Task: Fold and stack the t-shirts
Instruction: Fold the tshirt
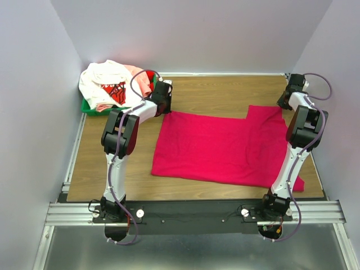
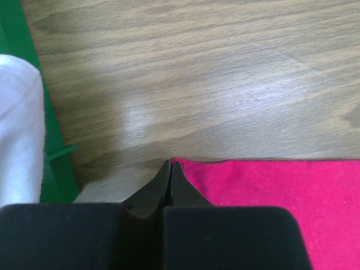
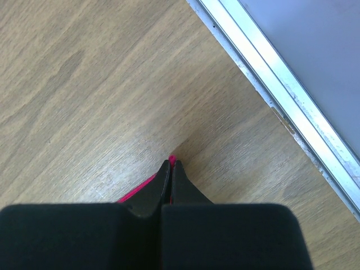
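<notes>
A plain magenta-red t-shirt (image 1: 219, 147) lies spread flat across the middle of the wooden table. My left gripper (image 1: 166, 108) is down at its far left corner, and in the left wrist view the gripper (image 2: 170, 163) is shut right on that corner of the cloth (image 2: 281, 197). My right gripper (image 1: 283, 104) is at the far right corner. Up close, this gripper (image 3: 172, 163) is shut, with a tip of magenta cloth (image 3: 172, 158) poking out between its fingertips. A white t-shirt with a red graphic (image 1: 101, 81) and a pale pink t-shirt (image 1: 135, 70) lie heaped at the far left.
The heap sits in a green plastic tray (image 1: 88, 107) in the far left corner, close to my left arm; its green wall (image 2: 34, 50) and white cloth (image 2: 17, 129) show beside the left gripper. An aluminium rail (image 3: 270, 84) and the wall run just right of the right gripper.
</notes>
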Tool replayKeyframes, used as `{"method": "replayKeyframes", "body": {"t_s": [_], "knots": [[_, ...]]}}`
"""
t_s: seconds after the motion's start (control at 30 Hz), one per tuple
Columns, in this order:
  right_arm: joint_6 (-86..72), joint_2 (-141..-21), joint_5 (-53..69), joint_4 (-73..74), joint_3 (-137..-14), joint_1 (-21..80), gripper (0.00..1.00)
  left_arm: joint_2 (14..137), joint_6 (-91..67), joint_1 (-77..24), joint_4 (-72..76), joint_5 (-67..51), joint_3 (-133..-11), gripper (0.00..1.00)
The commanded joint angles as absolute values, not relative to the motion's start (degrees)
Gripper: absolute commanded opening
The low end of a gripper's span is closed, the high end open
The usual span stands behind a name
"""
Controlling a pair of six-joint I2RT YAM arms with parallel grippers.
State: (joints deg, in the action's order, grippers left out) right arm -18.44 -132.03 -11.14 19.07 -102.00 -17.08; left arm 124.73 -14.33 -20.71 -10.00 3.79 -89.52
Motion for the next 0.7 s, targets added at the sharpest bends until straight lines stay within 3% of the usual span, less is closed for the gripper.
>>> {"method": "replayKeyframes", "body": {"t_s": [0.0,0.67], "knots": [[-18.72,-130.70,-7.92,23.29,-100.28,-17.93,0.00,126.48,-13.89,-20.83,-10.37,0.53,-91.23,0.00],[-21.09,-114.44,-1.58,23.20,-95.28,-17.84,0.01,132.10,-13.54,-18.55,-12.30,-4.13,-110.73,0.00]]}}
